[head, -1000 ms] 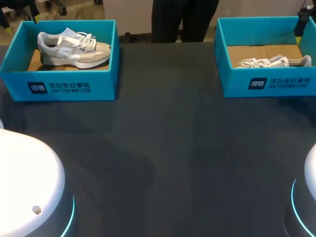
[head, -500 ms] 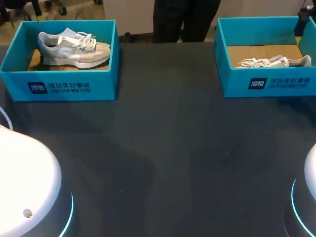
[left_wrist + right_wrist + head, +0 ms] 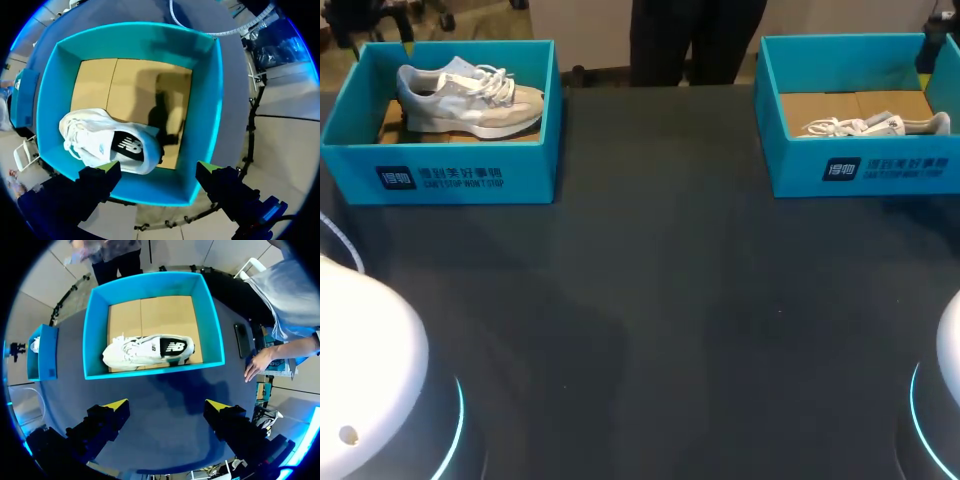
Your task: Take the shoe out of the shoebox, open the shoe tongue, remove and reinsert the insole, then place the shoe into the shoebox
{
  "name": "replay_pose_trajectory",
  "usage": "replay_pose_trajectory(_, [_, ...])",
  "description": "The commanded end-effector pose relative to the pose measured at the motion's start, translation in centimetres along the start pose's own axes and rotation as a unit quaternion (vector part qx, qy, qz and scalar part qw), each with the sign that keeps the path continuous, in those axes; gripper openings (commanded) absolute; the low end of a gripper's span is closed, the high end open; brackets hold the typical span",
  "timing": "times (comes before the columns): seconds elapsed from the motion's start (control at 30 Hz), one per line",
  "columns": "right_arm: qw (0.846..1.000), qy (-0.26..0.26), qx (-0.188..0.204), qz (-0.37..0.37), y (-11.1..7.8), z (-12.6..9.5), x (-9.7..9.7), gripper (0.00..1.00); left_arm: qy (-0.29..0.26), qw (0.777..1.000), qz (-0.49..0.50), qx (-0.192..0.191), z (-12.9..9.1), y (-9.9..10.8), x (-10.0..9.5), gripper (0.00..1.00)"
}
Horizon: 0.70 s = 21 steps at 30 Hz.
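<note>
We take the left shoebox as our mark. It is teal, open-topped, and stands on the dark table. The shoe, grey and white with white laces, sits upright inside this box on the brown cardboard floor, close against one of its walls.

Our left gripper hangs above the left shoebox, over the wall nearest to it. Its yellow-tipped fingers are spread wide with nothing between them, and they touch neither box nor shoe. In the left wrist view the shoe lies just ahead of the gripper, toward one finger.

The second shoebox, the same teal, stands well apart from the left shoebox, across the table. A second shoe, pale, sits upright inside it.

Our right gripper is far from the left shoebox, above bare table just short of the second shoebox. Its fingers are also parted and empty.
</note>
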State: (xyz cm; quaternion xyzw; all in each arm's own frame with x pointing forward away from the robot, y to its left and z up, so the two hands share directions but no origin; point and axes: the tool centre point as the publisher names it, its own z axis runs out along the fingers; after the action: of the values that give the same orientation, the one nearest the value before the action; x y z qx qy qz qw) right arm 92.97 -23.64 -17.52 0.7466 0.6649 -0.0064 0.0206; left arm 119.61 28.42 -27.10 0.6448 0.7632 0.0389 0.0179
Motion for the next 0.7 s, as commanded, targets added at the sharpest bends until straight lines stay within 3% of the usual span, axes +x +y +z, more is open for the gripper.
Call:
replay_pose_trajectory(0.03, [1.000, -0.001, 0.000, 0.000, 0.0, 0.0, 0.0, 1.00, -0.005, 0.999, 0.014, 0.039, 1.7, 2.5, -0.5, 1.00])
replay_pose_trajectory(0.23, [1.000, -0.001, 0.000, 0.000, 0.0, 0.0, 0.0, 1.00, 0.014, 0.998, 0.030, 0.044, 3.2, 3.0, -1.1, 1.00])
replay_pose_trajectory(0.37, [1.000, -0.001, 0.000, 0.000, 0.0, 0.0, 0.0, 1.00, 0.016, 0.997, 0.040, 0.070, 3.8, 3.1, -0.6, 1.00])
replay_pose_trajectory(0.7, [1.000, -0.001, 0.000, 0.000, 0.0, 0.0, 0.0, 1.00, 0.029, 0.995, 0.042, 0.091, 5.8, 2.8, -0.3, 1.00])
